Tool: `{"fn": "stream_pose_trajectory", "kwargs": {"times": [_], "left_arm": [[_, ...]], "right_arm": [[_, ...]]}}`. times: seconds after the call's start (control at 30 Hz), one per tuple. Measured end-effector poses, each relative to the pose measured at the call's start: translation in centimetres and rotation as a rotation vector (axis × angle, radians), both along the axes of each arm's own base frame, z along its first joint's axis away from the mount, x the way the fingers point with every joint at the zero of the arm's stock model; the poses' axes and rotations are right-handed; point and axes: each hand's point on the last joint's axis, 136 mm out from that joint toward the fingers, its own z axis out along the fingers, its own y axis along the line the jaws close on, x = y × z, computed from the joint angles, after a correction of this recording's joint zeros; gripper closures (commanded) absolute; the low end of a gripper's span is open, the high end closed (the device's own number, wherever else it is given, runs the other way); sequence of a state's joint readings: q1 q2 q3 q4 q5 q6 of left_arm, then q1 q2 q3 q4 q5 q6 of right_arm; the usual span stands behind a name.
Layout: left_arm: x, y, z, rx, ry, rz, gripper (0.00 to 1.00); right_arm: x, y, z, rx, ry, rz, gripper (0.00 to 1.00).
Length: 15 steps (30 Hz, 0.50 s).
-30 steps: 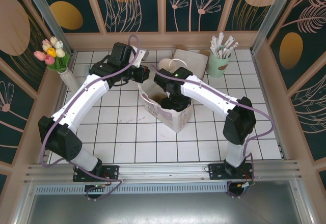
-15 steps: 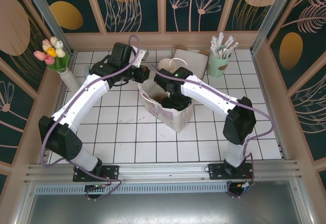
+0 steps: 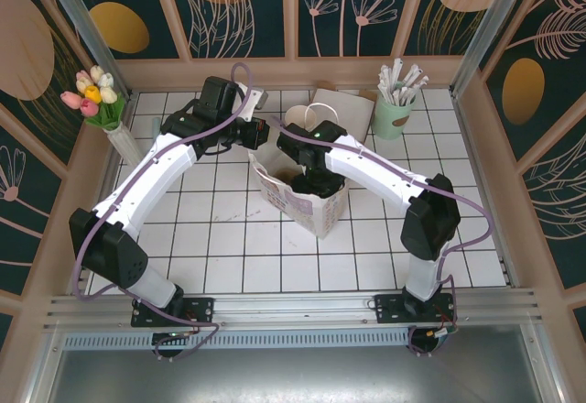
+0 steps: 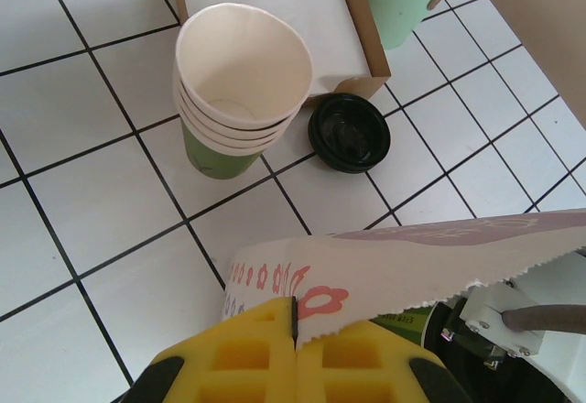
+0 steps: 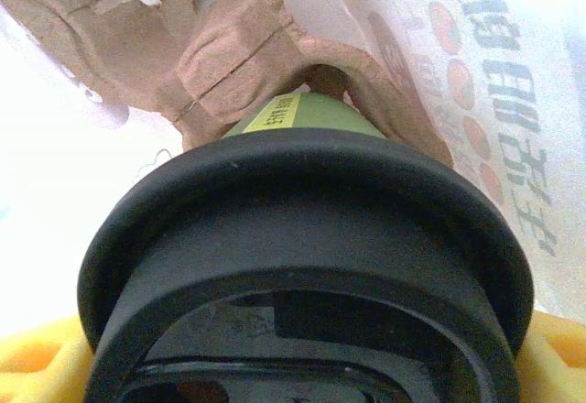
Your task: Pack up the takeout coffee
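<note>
The white flowered paper bag stands open mid-table. My left gripper is shut on the bag's serrated top rim, its yellow fingers pinching the paper; from above it sits at the bag's far-left edge. My right gripper reaches down into the bag. In the right wrist view it is shut on the takeout coffee, whose black lid is up close and whose dark-green side is nosed into a brown pulp carrier inside the bag.
Behind the bag stand a stack of cream-white cups, a loose black lid and a cardboard tray of napkins. A mint-green cup of straws is at the back right, a flower vase at the back left.
</note>
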<state>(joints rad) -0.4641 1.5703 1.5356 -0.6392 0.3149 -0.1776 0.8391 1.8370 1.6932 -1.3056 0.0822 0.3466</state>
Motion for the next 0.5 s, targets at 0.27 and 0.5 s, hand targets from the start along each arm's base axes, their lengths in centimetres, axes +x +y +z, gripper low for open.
{"fn": "stream_pose_trajectory", "kwargs": {"times": [0.27, 0.5], "left_arm": [[0.0, 0.0, 0.0, 0.0, 0.0, 0.0, 1.0], [0.01, 0.02, -0.01, 0.001, 0.0, 0.001, 1.0]], "right_arm": [[0.09, 0.13, 0.0, 0.006, -0.003, 0.001, 0.44], [0.24, 0.49, -0.36, 0.022, -0.005, 0.004, 0.45]]}}
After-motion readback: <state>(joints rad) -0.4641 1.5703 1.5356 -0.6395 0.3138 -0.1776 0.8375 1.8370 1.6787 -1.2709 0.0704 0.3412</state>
